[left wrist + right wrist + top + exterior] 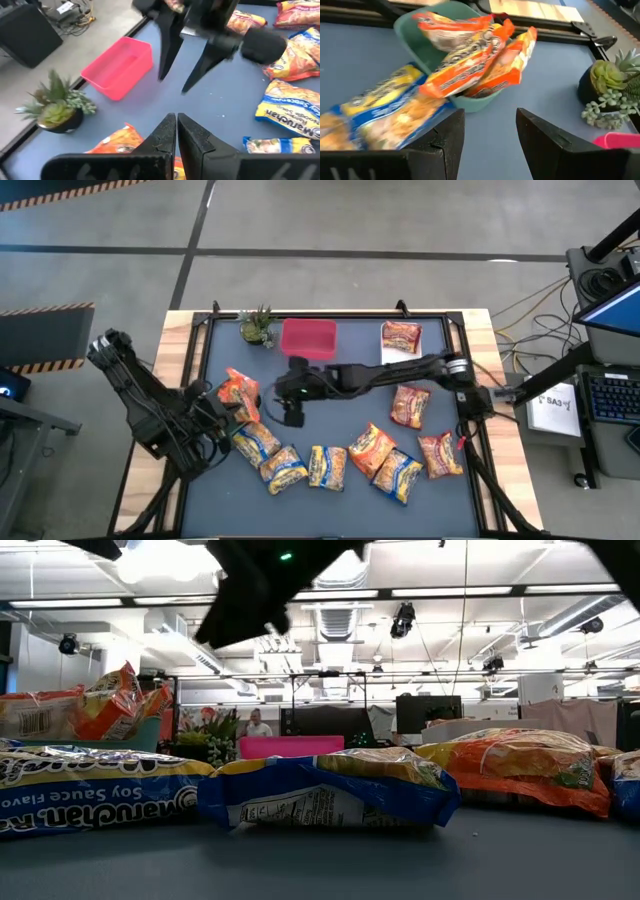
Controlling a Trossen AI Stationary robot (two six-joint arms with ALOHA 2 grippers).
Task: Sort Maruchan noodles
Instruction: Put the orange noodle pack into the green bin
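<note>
Along the near edge of the table (330,505) lies a curved row of Maruchan noodles: yellow-and-blue packets (327,467) at the left and middle, one reading soy sauce flavor in the low view, and orange packets (371,446) mixed in toward the right. A red packet (440,454) lies at the near right, with another red one (410,405) just beyond it.

At the left, the left gripper (176,131) hangs high over the table near the left end of the row, its fingers pressed together and holding nothing. Just beside it, a green bin (427,47) holds a heap of orange packets (238,395) that stick out over its rim; a yellow-and-blue packet lies against the bin's side.

In the middle, the right arm reaches across from the right side. The right gripper (292,413) hovers above bare table between the green bin and the pink bin, its fingers spread apart and empty.

At the far edge stand a small green plant (257,326) in a dark pot and, just right of it, the pink bin (308,339). One more red packet (400,336) lies at the far right.
</note>
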